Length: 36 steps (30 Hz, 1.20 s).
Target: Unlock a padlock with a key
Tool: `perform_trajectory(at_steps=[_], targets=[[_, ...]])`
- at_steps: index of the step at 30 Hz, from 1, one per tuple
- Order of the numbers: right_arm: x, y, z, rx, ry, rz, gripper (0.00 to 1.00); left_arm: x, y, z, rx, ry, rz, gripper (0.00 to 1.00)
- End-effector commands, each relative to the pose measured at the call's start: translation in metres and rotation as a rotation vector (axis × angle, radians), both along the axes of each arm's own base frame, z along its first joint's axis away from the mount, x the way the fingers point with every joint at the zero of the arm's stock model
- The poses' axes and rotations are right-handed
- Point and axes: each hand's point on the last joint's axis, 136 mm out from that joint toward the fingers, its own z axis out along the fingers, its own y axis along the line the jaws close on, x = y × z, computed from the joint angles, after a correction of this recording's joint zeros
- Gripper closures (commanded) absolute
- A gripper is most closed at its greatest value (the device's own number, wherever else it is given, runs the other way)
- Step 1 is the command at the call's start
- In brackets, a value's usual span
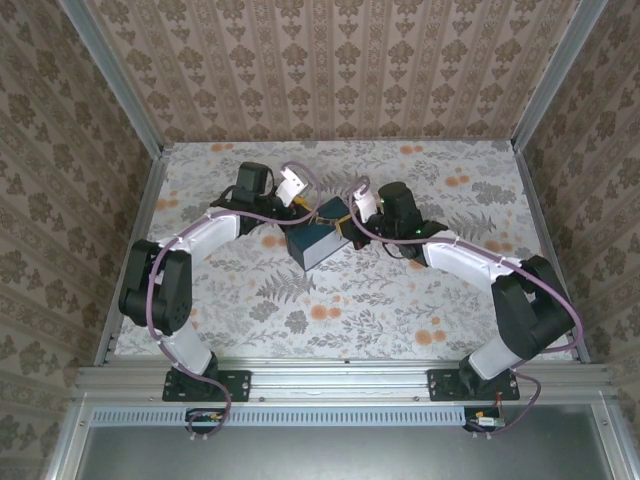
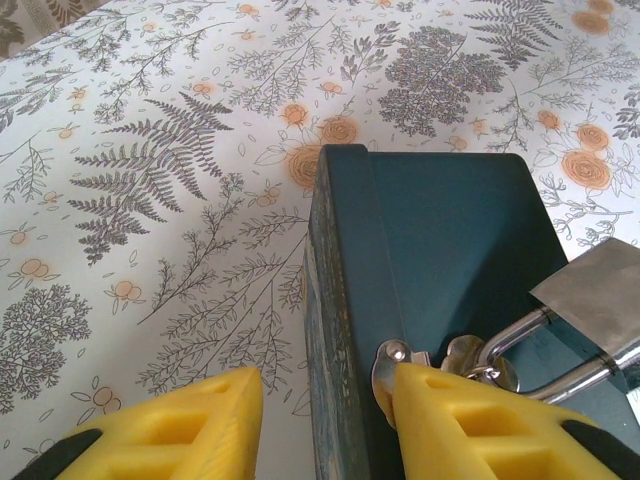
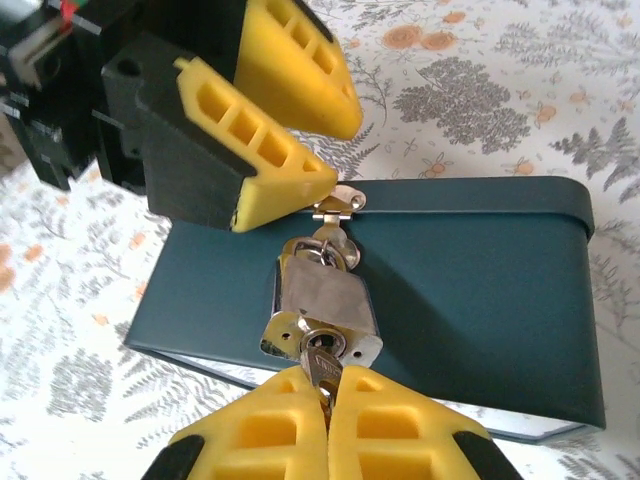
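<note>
The small metal padlock (image 3: pixel 322 290), brassy at its keyhole end, hangs by its shackle from the hasp (image 3: pixel 340 200) of the dark blue box (image 3: pixel 470 270). The key (image 3: pixel 322 358) sits in the keyhole, and my right gripper (image 3: pixel 328 375) is shut on its head. My left gripper (image 2: pixel 328 385) stands open astride the box's edge (image 2: pixel 325 300). One of its yellow fingers (image 2: pixel 450 410) touches the hasp, and the other hangs over the table, apart from the box wall. The padlock (image 2: pixel 600 290) also shows at the right edge of the left wrist view.
The box (image 1: pixel 318 243) lies mid-table on a floral cloth (image 1: pixel 400 300), with both arms meeting over it from either side. Patterned walls (image 1: pixel 330 70) close the table on three sides. There is open cloth in front of and behind the box.
</note>
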Motion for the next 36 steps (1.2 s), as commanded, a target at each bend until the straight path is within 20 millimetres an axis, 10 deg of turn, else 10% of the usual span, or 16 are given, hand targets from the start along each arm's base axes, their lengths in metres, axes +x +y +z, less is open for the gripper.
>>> perform_trajectory(at_steps=[1, 24, 36], targets=[[0.009, -0.001, 0.005, 0.138, 0.176, -0.082, 1.00, -0.008, 0.000, -0.007, 0.002, 0.064, -0.017, 0.58], [0.016, 0.004, -0.016, 0.386, 0.624, -0.247, 1.00, -0.024, -0.010, -0.005, -0.048, 0.064, -0.072, 0.62], [0.004, 0.000, -0.014, 0.225, 0.525, -0.158, 1.00, -0.049, -0.031, 0.035, -0.054, -0.222, -0.344, 0.49]])
